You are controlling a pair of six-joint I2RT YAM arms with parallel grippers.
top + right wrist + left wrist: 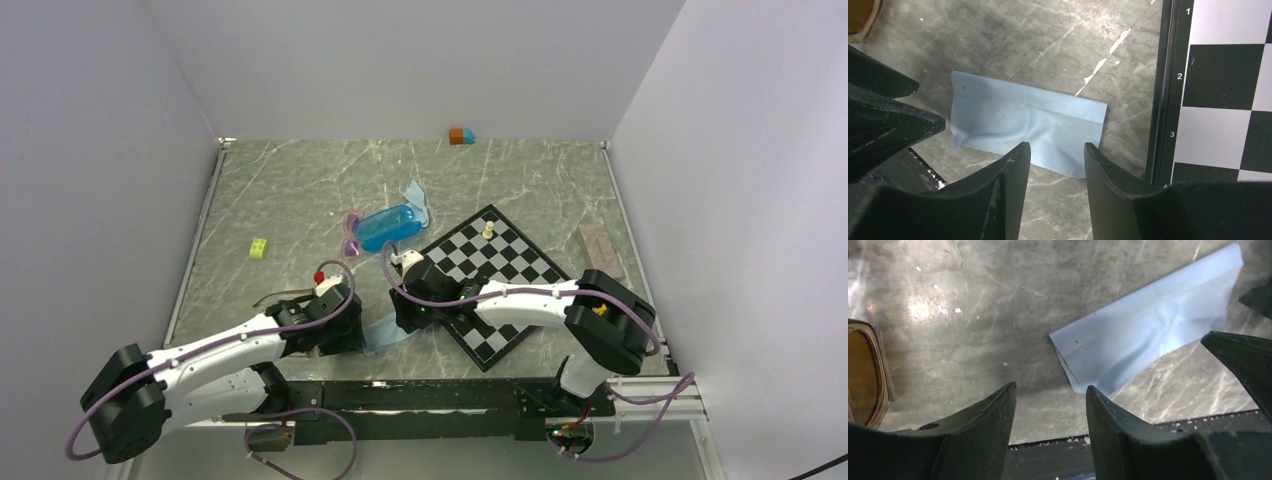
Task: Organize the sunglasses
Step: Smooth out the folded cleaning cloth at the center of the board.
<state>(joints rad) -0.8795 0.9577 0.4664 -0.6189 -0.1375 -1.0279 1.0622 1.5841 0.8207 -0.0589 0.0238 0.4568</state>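
Observation:
The small purple sunglasses (352, 236) lie mid-table against the left end of a blue capsule case (386, 227). The brown-framed sunglasses (276, 297) lie just left of my left wrist; one amber lens (863, 372) shows at the left edge of the left wrist view, and a corner of it (860, 15) in the right wrist view. My left gripper (350, 338) (1050, 390) is open over bare table, holding nothing. My right gripper (402, 322) (1055, 146) is open and empty just above a flat light-blue cloth (1023, 117) (1148, 325) lying between the two grippers.
A chessboard (520, 290) (1228, 90) with a white piece (488, 230) lies right of the cloth, under my right arm. A second blue cloth (415, 196) lies behind the case. A yellow-green brick (259, 248) sits left, and small blocks (461, 135) by the back wall. The table's near edge (1128, 432) is close.

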